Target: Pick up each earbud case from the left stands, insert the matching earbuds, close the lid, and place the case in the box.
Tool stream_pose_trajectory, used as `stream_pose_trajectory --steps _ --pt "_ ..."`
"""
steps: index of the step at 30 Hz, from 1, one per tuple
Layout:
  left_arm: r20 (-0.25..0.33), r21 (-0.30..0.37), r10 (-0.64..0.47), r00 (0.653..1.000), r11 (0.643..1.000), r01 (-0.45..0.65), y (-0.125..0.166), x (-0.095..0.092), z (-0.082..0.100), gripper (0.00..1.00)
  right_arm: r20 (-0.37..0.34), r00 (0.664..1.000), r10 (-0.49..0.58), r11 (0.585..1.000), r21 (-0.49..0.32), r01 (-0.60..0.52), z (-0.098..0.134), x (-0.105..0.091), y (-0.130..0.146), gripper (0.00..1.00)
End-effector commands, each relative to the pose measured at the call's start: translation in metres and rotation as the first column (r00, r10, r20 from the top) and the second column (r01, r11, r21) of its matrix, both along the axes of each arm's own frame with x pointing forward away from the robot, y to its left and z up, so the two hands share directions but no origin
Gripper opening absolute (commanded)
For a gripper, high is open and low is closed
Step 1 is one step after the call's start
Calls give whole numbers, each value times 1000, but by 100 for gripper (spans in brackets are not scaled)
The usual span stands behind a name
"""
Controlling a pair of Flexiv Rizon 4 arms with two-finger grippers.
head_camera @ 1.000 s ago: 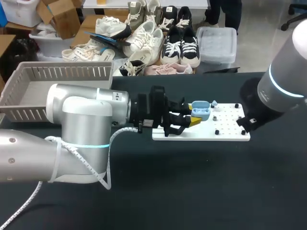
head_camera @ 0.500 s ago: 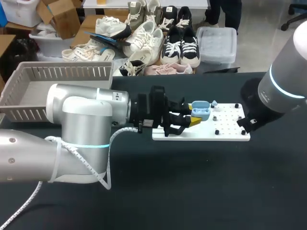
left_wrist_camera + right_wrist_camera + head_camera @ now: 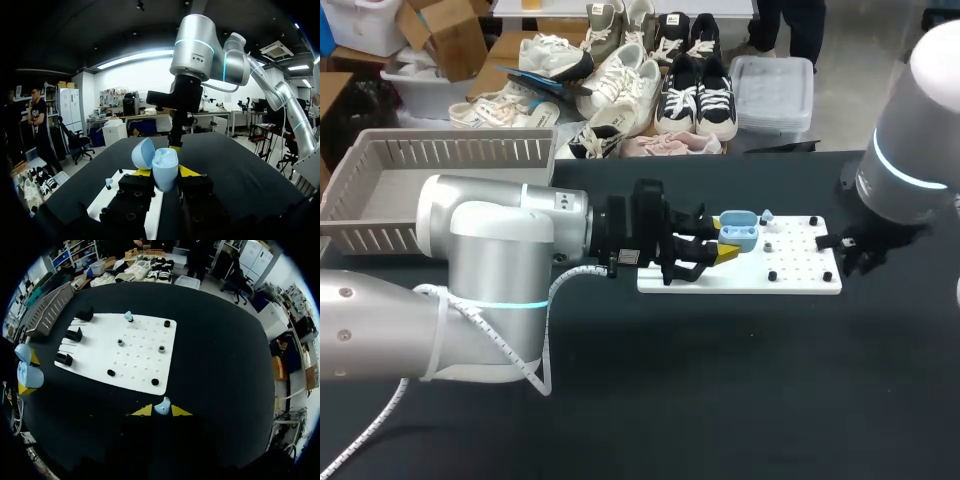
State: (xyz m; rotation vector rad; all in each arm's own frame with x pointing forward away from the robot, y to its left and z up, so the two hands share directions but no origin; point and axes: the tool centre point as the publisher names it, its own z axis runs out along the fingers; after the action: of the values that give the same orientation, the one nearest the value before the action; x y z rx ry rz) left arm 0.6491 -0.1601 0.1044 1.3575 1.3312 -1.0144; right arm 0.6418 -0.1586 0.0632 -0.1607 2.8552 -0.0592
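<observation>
Pale-blue earbud case [image 3: 164, 167], lid open, we held clamped in our left pincer [image 3: 728, 245] over the white board [image 3: 135, 352]. Our right pincer [image 3: 162, 411] pinched one earbud [image 3: 162, 405] (insertion step, we judged), which next needed aligning above its socket.

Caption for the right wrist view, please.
Right gripper pinches a pale blue earbud near the white pegboard, where another earbud sits.

The table [image 3: 740, 390] is just a plain black top, nothing fancy. Two things sit right on it. There's a white board [image 3: 800, 278] out toward the middle-right, full of little holes with a few black pegs [image 3: 111, 373] and stands [image 3: 73, 334] stuck in it. Then there's a grey slatted basket [image 3: 470, 152] up at the far left corner, well apart from the board.
</observation>
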Motion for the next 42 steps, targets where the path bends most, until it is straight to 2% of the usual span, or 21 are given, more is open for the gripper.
stream_pose_trajectory --steps 1,10,15,17,29,42 --pt "3 -3 7 1000 1000 -7 -1 -1 -1 0 -30 991 -127 992 -24 127 15 -9 4 0" --pt "3 -3 7 1000 1000 -7 -1 -1 -1 0 -76 948 -309 951 -30 308 32 -24 19 0" --pt "3 -3 7 1000 1000 -7 -1 -1 -1 0 -72 917 -392 919 -71 387 39 -30 31 0" --pt "3 -3 7 1000 1000 -7 -1 -1 -1 0 -72 907 -415 909 -57 412 43 -33 35 0" --pt "3 -3 7 1000 1000 -7 -1 -1 -1 0 -73 856 -511 859 -11 512 74 -40 49 0" --pt "3 -3 7 1000 1000 -7 -1 -1 -1 0 -74 826 -558 829 -1 560 117 -45 71 0"
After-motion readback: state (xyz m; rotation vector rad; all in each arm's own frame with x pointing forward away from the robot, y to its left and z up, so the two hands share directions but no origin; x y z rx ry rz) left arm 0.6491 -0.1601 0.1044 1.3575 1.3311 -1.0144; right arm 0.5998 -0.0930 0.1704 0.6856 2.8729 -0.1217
